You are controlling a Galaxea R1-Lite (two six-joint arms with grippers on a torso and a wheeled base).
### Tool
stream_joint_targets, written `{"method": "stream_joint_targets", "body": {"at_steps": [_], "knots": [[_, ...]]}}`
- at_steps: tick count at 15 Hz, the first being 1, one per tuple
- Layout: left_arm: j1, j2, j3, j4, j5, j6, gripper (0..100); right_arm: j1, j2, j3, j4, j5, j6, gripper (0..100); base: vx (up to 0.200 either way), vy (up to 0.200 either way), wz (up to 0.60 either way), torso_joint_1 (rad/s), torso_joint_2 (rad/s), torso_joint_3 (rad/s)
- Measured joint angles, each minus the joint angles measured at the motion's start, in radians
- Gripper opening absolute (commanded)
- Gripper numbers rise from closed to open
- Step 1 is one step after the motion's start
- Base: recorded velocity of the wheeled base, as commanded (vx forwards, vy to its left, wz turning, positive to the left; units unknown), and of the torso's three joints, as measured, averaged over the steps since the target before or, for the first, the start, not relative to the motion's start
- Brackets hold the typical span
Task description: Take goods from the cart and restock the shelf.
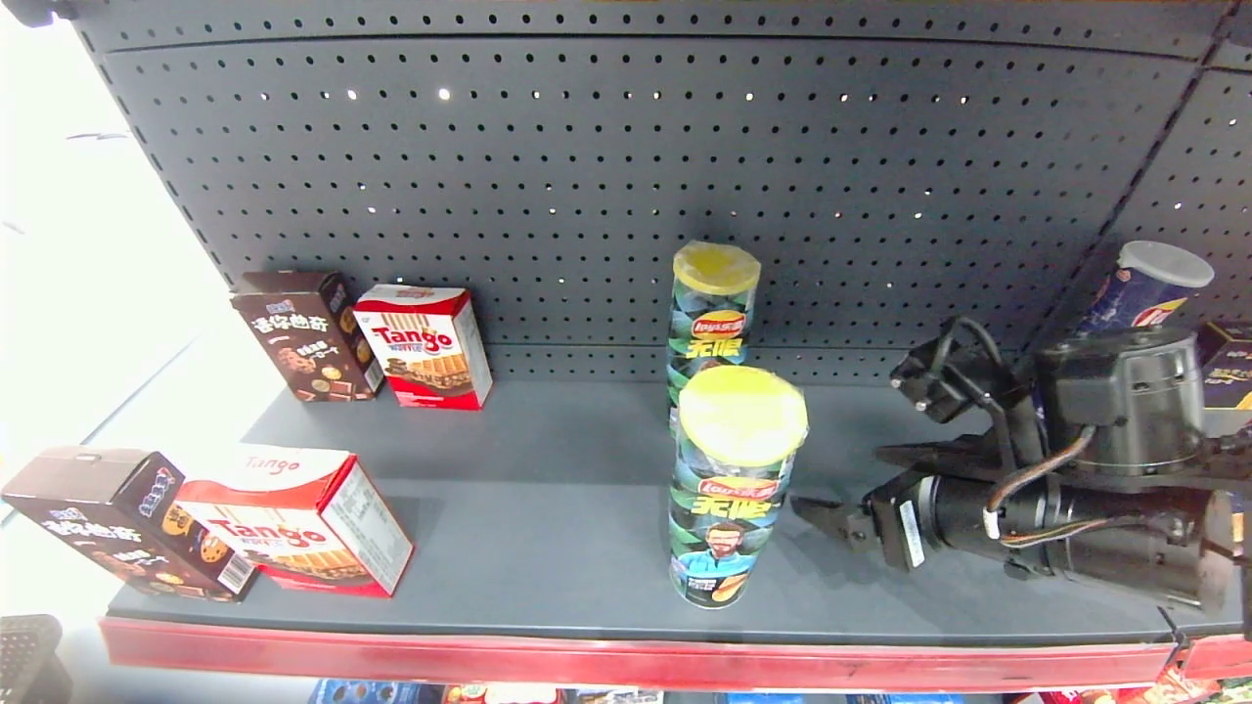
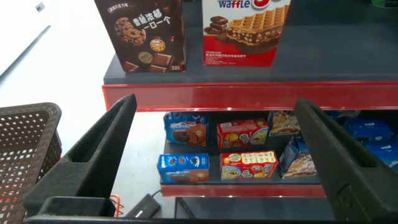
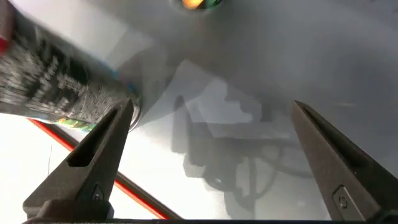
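Note:
Two green chip cans with yellow lids stand upright mid-shelf, the front can just ahead of the back can. My right gripper lies low over the grey shelf, just right of the front can, open and holding nothing. In the right wrist view the can is beside one of the fingers, outside the gap of the open gripper. My left gripper hangs open and empty below the shelf's red front edge, facing the lower shelves.
Brown cookie boxes and red-white wafer boxes stand on the shelf's left side. A blue can stands behind my right arm. A dark basket is near the left gripper. Lower shelves hold small boxes.

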Motion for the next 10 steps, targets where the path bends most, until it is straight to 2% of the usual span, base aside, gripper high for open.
{"method": "stream_joint_targets", "body": {"at_steps": [4,7,10], "knots": [[0.000,0.000,0.000,0.000,-0.010,0.000,100,-0.040,-0.200,0.059,0.001,-0.002,0.001,100,0.000,0.000,0.00,0.000,0.00,0.000],[0.000,0.000,0.000,0.000,-0.019,0.001,100,-0.059,-0.460,0.216,0.005,-0.002,-0.001,100,0.000,0.000,0.00,0.000,0.00,0.000],[0.000,0.000,0.000,0.000,-0.019,0.001,100,-0.068,-0.743,0.430,0.023,0.000,-0.001,100,0.000,0.000,0.00,0.000,0.00,0.000]]}}
